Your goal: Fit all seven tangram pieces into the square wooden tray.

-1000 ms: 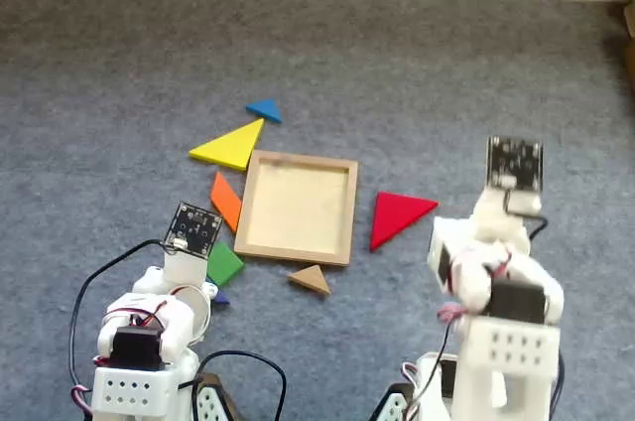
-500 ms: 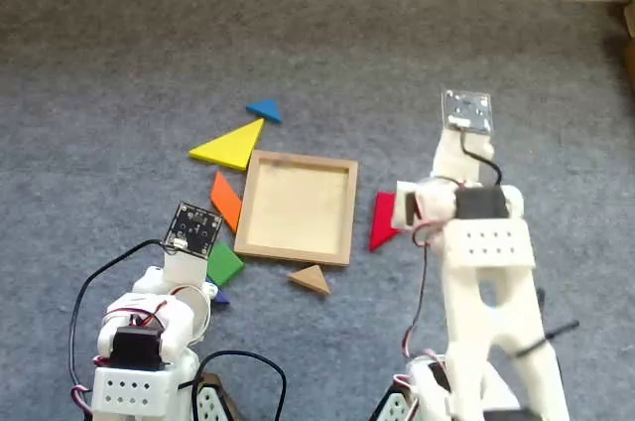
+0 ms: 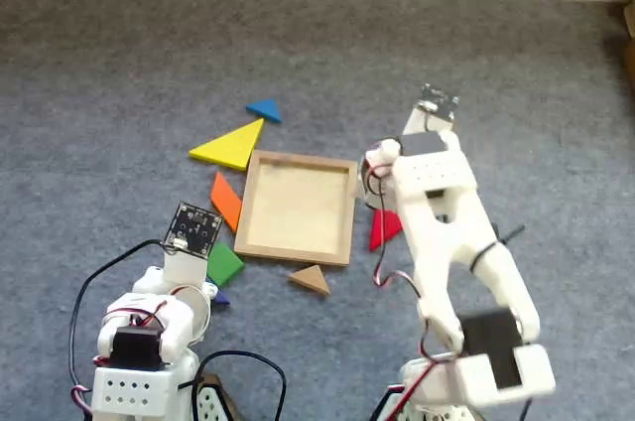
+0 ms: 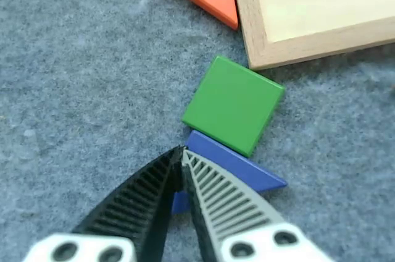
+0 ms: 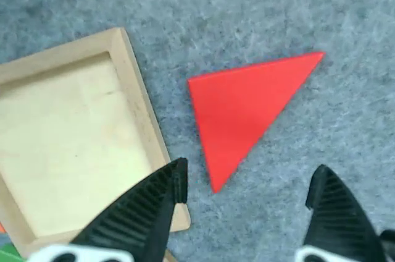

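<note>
your right pincer (image 5: 250, 178) hangs with its jaws spread wide, straddling the near corner of the red triangle (image 5: 247, 104), which lies flat on the worktop. beside the triangle, a little apart, sits the square wooden tray (image 5: 139, 107). your left pincer (image 4: 182, 156) is clenched shut, tips over the dark blue piece (image 4: 237, 168). just beyond, the green square (image 4: 233, 104) touches that piece, near the tray's corner.

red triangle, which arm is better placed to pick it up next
Right, likely. The right gripper is open directly over the red triangle beside the tray. The left gripper is shut, over the blue piece by the green square, across the tray.
</note>
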### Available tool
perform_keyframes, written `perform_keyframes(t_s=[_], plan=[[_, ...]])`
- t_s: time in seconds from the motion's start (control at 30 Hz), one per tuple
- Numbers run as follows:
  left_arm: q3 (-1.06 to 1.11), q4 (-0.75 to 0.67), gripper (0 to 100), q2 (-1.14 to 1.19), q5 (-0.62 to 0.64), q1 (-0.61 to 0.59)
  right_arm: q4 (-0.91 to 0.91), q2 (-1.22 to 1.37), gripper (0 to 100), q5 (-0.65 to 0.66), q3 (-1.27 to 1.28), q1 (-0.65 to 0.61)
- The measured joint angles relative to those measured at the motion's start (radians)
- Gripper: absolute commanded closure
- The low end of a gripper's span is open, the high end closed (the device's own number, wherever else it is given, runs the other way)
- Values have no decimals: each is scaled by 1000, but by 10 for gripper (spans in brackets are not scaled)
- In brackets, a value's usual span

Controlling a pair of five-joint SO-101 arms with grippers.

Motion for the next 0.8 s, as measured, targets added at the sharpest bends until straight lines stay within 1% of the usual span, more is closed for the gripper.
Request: perform_keyframes(t_s=[0.1,0.27,0.43,0.57,0.8], plan=[[0,0,993,0,0,0,0,98,690,-44,-78,3],[0,0,993,0,0,0,0,252,690,-184,-206,2],[0,0,993,0,0,0,0,321,690,-276,-279,2],[0,0,993,0,0,0,0,338,690,-311,-284,2],[0,0,993,0,0,0,0,338,689,-319,-284,6]])
